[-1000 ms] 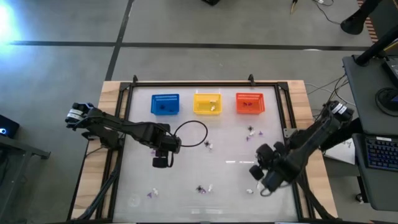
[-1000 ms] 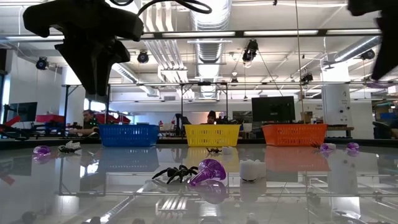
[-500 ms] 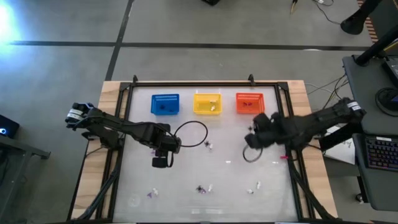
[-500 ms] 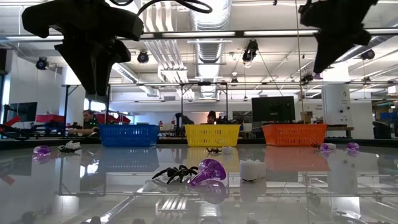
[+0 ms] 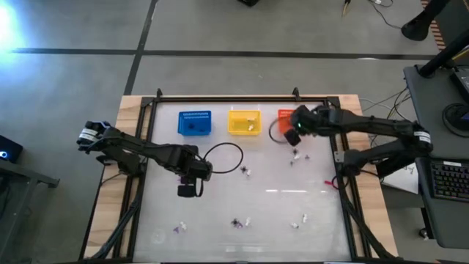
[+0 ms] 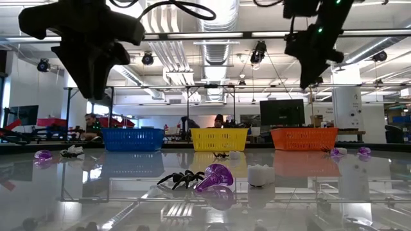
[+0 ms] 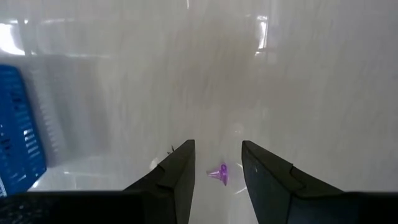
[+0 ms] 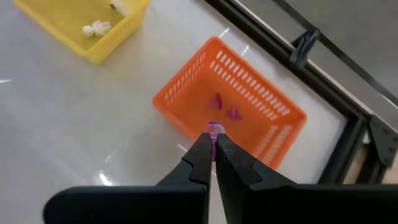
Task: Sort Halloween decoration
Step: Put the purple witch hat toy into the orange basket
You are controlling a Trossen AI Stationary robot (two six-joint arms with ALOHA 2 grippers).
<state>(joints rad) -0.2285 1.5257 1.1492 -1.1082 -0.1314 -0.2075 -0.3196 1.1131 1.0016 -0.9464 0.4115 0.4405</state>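
Note:
The Halloween decoration is tiny pieces scattered on the glossy white table. A black spider [image 6: 180, 178], a purple piece [image 6: 216, 177] and a whitish piece [image 6: 260, 174] lie near the table's near edge. My right gripper [image 5: 293, 123] hangs over the orange basket [image 8: 249, 106], shut on a small purple piece [image 8: 214, 128]. Two purple pieces [image 8: 224, 107] lie in that basket. My left gripper [image 5: 187, 189] hovers open above the table's left middle. Another purple piece [image 7: 219, 174] lies on the table below its fingers. My left gripper [image 7: 217, 146] touches nothing. My right gripper pinches the small purple piece [image 8: 214, 129] between its two fingertips [image 8: 205, 146]. Only the piece's end shows beyond the tips. The fingers point down and the piece is lifted clear, over the near wall of the orange basket.
Three baskets stand in a row along the far edge: blue [image 5: 194, 122], yellow [image 5: 244, 122] holding whitish pieces [image 8: 96, 27], and orange. More pieces lie near the near edge [image 5: 236, 222] and right of centre [image 5: 295, 154]. A black frame [image 5: 220, 97] rims the table.
My right gripper, shut throughout, has risen from the table's right middle and swung toward the far edge, ending over the orange basket. My left gripper has kept still.

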